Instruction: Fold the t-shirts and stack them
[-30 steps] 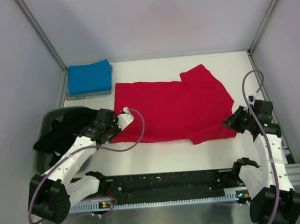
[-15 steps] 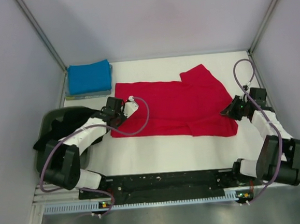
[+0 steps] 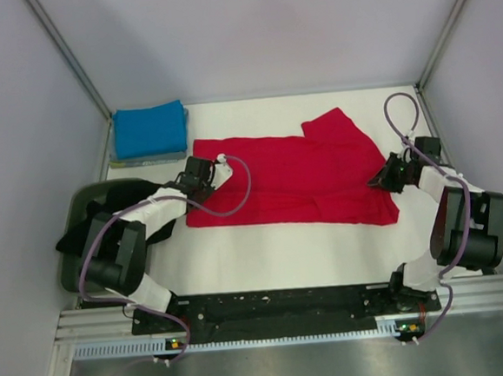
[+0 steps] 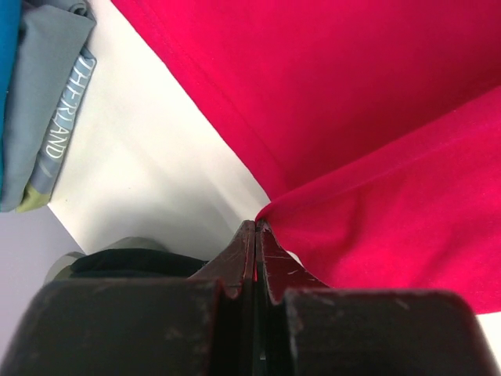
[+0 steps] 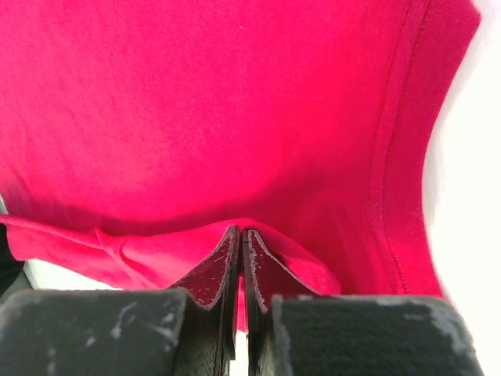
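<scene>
Top cam, fixed above & behind the arm bases, looks down over the whole worktop (image 3: 266,256). Left wrist cam sights along the left gripper (image 4: 256,227), v. close on the red t-shirt (image 4: 352,117); right wrist cam does same along the right gripper (image 5: 240,233). All 3 views share the shirt; top & left wrist also share the folded blue stack (image 3: 148,131).
</scene>
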